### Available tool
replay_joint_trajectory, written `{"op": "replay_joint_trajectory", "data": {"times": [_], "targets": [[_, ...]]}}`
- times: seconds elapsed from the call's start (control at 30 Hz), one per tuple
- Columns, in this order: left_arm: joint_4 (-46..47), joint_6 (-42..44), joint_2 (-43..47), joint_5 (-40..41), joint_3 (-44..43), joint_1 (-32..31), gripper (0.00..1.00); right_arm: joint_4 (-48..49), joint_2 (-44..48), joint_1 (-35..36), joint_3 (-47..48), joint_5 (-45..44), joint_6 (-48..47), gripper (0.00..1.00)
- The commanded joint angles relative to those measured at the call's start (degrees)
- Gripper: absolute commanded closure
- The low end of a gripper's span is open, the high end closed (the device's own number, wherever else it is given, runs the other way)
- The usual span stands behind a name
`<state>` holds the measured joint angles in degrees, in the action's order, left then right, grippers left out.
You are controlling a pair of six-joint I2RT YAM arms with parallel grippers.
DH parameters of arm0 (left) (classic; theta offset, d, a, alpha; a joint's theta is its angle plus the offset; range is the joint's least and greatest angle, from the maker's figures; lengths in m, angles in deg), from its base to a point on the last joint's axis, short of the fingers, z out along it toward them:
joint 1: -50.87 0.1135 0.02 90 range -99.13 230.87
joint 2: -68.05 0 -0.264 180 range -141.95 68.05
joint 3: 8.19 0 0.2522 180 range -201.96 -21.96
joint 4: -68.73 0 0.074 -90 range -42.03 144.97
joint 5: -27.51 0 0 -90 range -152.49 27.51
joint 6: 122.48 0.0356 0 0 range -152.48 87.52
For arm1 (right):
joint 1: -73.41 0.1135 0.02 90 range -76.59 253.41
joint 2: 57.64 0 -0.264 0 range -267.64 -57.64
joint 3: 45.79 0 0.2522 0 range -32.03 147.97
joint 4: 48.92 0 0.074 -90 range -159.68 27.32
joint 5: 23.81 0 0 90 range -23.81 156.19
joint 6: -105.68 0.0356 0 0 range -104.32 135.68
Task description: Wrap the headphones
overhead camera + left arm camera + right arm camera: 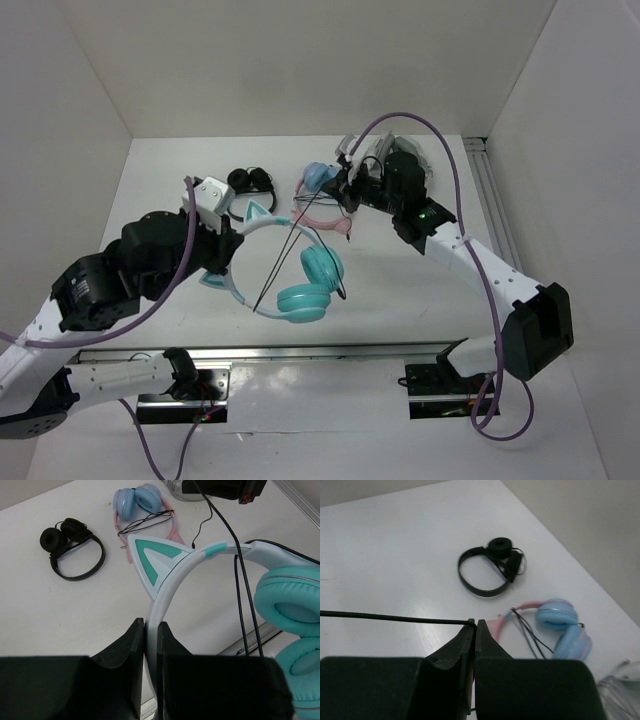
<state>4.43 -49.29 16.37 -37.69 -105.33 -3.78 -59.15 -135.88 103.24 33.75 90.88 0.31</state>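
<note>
**Top view.** Both my arms reach inward over the desk (400,290). The left arm is bent across from the left. The right arm stretches to the far centre, its wrist above the pink-banded pair (322,190). The headphones (300,285) sit over the near middle of the desk, their two teal cups side by side; I cannot tell whether the cups touch it. Only this view shows the whole white-and-teal band and both cups.

**Left wrist view.** My left fingers (139,639) are clamped tight on the headband, just below a teal cat ear (152,557). The thin black cable (240,590) crosses the band in two strands. A small black pair (70,545) lies well apart, on the far side.

**Right wrist view.** My right fingers (475,632) are pinched shut on the cable, which runs off taut to the left. The headphones themselves are out of this view.
</note>
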Motion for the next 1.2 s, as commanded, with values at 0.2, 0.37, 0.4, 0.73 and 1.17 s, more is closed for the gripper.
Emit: {"op": "replay_joint_trajectory", "data": {"times": [0.2, 0.37, 0.4, 0.73, 1.17], "targets": [[11.6, -6.3, 3.9, -8.3, -2.0, -1.5, 1.00, 22.5, -5.6, 5.9, -7.3, 18.9, 14.3, 1.00], [16.2, -8.4, 5.0, -7.8, 0.6, -1.5, 1.00, 36.3, -6.1, 9.2, -13.6, 21.6, 21.6, 1.00], [16.9, -8.4, 5.0, -7.3, 1.3, -1.5, 1.00, 42.3, -6.1, 10.0, -14.6, 22.3, 23.2, 1.00], [13.6, -10.1, 0.9, -1.7, -2.8, -1.5, 1.00, 50.5, -9.6, 15.6, -16.3, 16.9, 26.5, 0.96], [1.3, -10.6, -6.6, 8.1, -17.4, -1.5, 1.00, 60.9, -15.5, 16.1, -19.6, 12.8, 31.8, 1.00]]}}
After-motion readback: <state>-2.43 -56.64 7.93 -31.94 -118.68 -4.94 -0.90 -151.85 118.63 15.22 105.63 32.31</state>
